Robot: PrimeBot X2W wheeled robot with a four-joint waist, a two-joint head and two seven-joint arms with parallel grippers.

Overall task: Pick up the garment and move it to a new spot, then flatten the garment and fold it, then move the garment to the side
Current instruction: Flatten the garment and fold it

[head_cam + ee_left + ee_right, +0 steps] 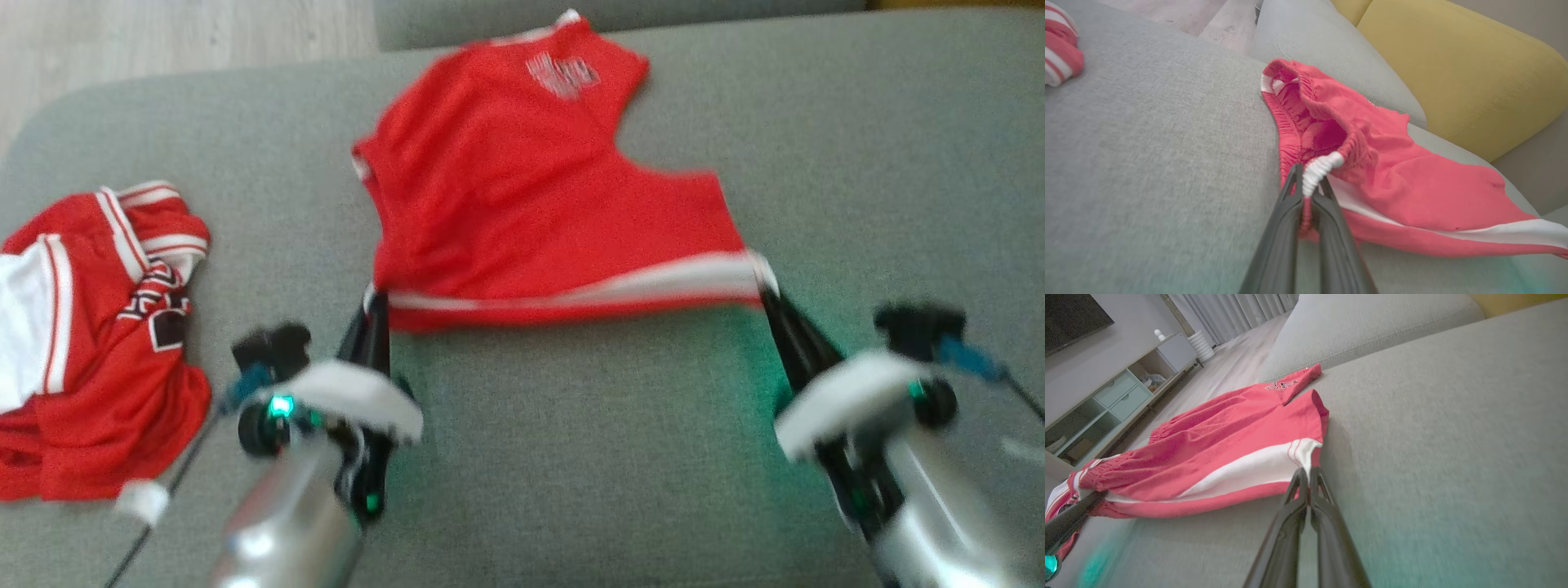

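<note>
A pair of red shorts (522, 188) with a white side stripe lies spread on the grey sofa seat, its near edge stretched between my two grippers. My left gripper (374, 298) is shut on the waistband corner (1318, 169), where white elastic bunches between the fingers (1290, 204). At the other end, my right gripper (767, 286) is shut on the hem corner beside the white stripe (1249, 469). The shorts (1220, 428) carry a small logo near the far leg (562, 75). The near edge seems slightly lifted off the seat.
A second red and white garment (90, 343) lies crumpled at the seat's left end. Grey cushion (588, 457) spreads between my arms. A yellow cushion (1453, 65) stands behind the seat. Wooden floor (163, 33) and a low cabinet (1114, 404) lie beyond the sofa.
</note>
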